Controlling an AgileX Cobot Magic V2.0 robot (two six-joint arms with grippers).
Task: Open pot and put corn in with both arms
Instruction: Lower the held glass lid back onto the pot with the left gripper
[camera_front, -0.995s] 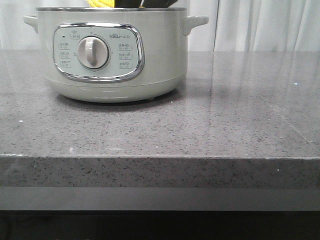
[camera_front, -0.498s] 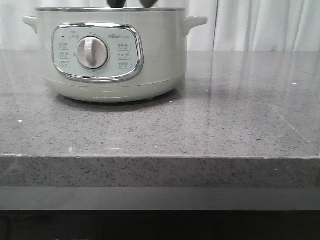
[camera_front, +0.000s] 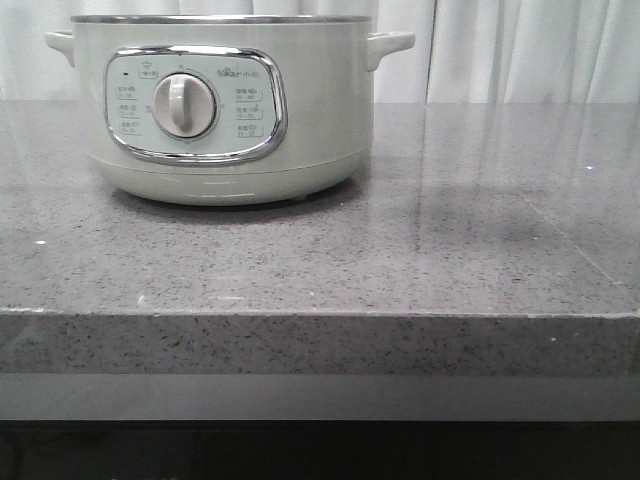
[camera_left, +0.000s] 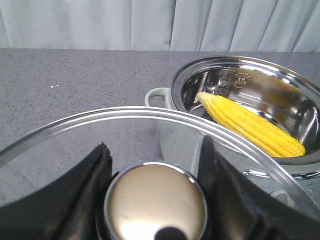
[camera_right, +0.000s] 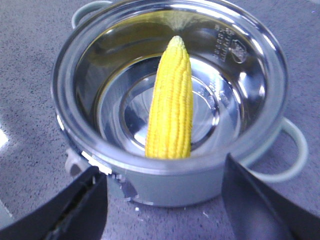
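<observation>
The pale-green pot (camera_front: 225, 110) stands on the grey counter at the back left, with no lid on it. The yellow corn (camera_right: 171, 100) lies inside its steel bowl, leaning on the wall; it also shows in the left wrist view (camera_left: 250, 125). My left gripper (camera_left: 155, 200) is shut on the round metal knob (camera_left: 156, 205) of the glass lid (camera_left: 125, 120) and holds the lid beside the pot (camera_left: 240, 100). My right gripper (camera_right: 162, 200) is open and empty above the pot (camera_right: 170, 85). Neither gripper shows in the front view.
The grey speckled counter (camera_front: 450, 220) stretches to the right of the pot and ends at a front edge (camera_front: 320, 315). White curtains (camera_front: 530, 50) hang behind it.
The right gripper let go of the corn and rose out of the front view. The corn, seen above the rim a second ago, now lies inside the pot.
</observation>
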